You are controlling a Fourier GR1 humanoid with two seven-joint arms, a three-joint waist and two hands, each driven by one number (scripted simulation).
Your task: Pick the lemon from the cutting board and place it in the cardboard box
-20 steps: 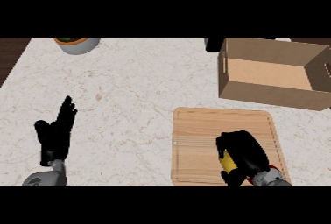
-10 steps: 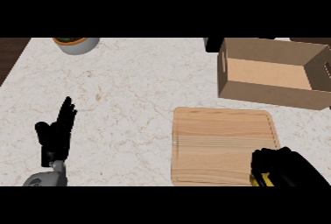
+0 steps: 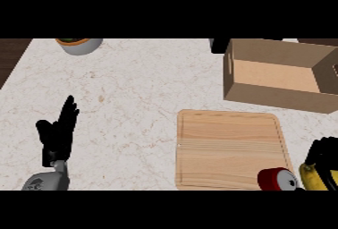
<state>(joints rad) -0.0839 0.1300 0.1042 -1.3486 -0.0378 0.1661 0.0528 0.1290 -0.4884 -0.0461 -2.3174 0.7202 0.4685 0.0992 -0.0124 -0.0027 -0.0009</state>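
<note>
Location type: kitchen work surface. The setting is a broad counter (image 3: 132, 85) with a pale, stone-look top veined in light brown, typical of a domestic kitchen. A rectangular wooden cutting board (image 3: 228, 143) lies flat on it, a standard food-preparation item. A small grey pot (image 3: 80, 45) (contents show green and orange, not identifiable) stands at the far left edge. A dark wood-toned strip (image 3: 10, 58) borders the counter's left side. An open cardboard box (image 3: 277, 96) sits beyond the board.
</note>
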